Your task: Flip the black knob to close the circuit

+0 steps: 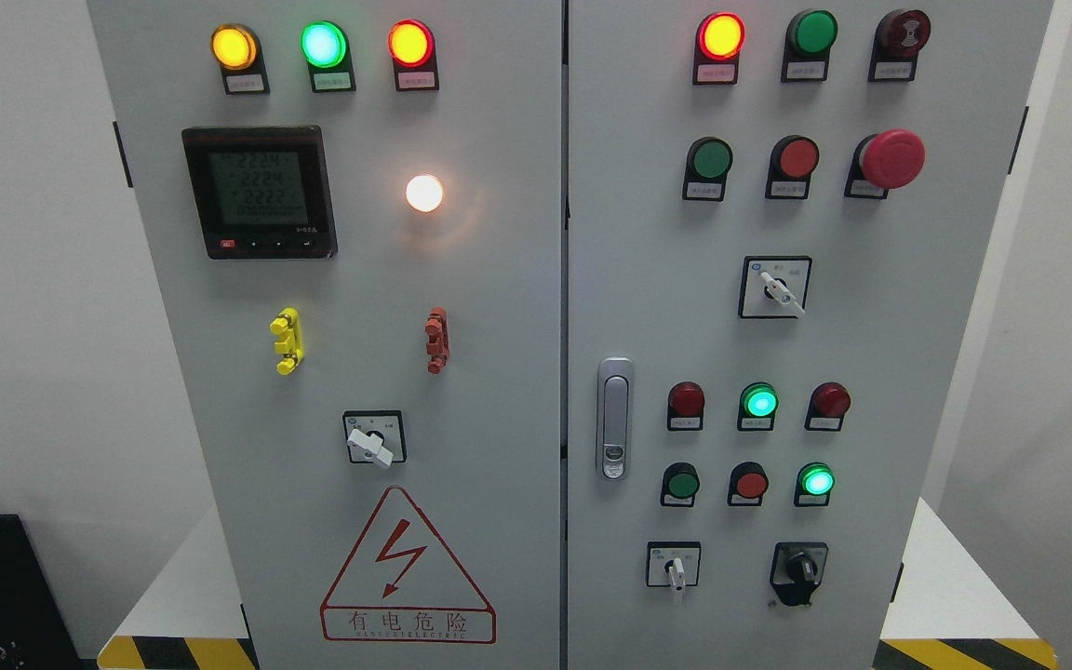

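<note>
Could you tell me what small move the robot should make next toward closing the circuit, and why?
Probably bring a hand up toward the black knob at the right door's lower right. No hand is in view yet, and the knob stands untouched.

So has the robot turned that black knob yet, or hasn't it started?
It looks unstarted. Nothing seems done: neither robot hand is in view, and nothing touches the black knob at the lower right of the right door. Nothing is in hand. Still left: reaching in, gripping the knob, and turning it.
</note>
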Available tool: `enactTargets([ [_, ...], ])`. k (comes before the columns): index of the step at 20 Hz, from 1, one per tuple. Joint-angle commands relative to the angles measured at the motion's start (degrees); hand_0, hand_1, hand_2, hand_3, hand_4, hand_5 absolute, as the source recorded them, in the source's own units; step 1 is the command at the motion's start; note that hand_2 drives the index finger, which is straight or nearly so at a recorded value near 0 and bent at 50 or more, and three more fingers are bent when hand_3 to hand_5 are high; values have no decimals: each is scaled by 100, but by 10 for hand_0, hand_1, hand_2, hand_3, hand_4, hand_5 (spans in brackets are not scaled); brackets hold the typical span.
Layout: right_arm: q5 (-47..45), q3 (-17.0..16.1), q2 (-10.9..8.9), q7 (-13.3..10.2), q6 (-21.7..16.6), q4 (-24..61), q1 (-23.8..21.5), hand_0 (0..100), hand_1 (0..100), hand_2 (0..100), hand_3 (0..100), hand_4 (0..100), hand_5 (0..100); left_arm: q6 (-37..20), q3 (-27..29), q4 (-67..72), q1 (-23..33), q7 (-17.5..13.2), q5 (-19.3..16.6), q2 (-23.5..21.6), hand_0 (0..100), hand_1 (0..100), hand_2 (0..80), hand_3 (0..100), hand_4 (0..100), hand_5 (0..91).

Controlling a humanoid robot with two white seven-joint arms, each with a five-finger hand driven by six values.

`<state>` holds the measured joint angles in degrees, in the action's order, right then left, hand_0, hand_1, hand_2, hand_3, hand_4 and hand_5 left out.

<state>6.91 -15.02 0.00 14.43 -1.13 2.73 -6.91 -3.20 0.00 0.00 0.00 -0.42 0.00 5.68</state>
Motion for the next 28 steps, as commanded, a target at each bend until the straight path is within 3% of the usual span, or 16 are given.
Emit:
enactTargets([
  [1, -5, -1, 17, -2, -1, 9, -3, 0, 0, 0, 0, 0, 0, 3, 62, -193, 193, -2, 44, 3, 0, 0, 0, 49, 27, 0],
  [6, -14, 52, 35, 24, -54, 401, -143, 0, 0, 0, 0, 0, 0, 3, 62, -193, 193, -2, 44, 3, 0, 0, 0, 50, 26, 0],
  [8, 3, 165, 262, 16, -89, 1287, -406, 0, 0, 0, 0, 0, 0, 3, 62, -193, 193, -2, 44, 3, 0, 0, 0, 50, 27, 0],
  [9, -5, 366, 359, 16, -72, 2005, -634, 0, 0, 0, 0, 0, 0, 3, 62, -193, 193, -2, 44, -6, 0, 0, 0, 50, 26, 0],
  [12, -67, 1280, 351, 208, -1, 4159, -1346, 0, 0, 0, 31, 0, 0, 3, 62, -193, 193, -2, 44, 3, 0, 0, 0, 50, 26, 0],
  [14, -329, 1528, 369, 323, -88, 5241, -1558, 0, 0, 0, 59, 0, 0, 3, 62, -193, 193, -2, 44, 3, 0, 0, 0, 50, 26, 0],
  [18, -427, 1467, 378, 534, -423, 7579, -2042, 0, 0, 0, 83, 12, 0, 3, 62, -193, 193, -2, 44, 3, 0, 0, 0, 50, 25, 0],
  [22, -454, 1362, 501, 447, -450, 9611, -2104, 0, 14, 0, 85, 8, 0, 3, 62, -193, 193, -2, 44, 3, 0, 0, 0, 50, 25, 0],
  [24, -454, 1353, 518, 211, -450, 10437, -2104, 0, 29, 4, 94, 14, 0, 3, 62, -193, 193, -2, 44, -6, 0, 0, 0, 50, 27, 0],
  [26, -454, 1300, 518, -71, -467, 11088, -2104, 0, 47, 27, 133, 93, 0, 3, 62, -193, 193, -2, 44, 3, 0, 0, 0, 50, 27, 0],
  [27, -454, 1265, 518, -150, -485, 11396, -2104, 0, 64, 58, 182, 189, 6, 3, 62, -193, 193, -2, 44, 3, 0, 0, 0, 50, 27, 0],
  [28, -454, 1221, 518, -186, -502, 11669, -2104, 0, 79, 143, 289, 321, 126, 3, 62, -193, 193, -2, 44, -6, 0, 0, 0, 50, 27, 0],
])
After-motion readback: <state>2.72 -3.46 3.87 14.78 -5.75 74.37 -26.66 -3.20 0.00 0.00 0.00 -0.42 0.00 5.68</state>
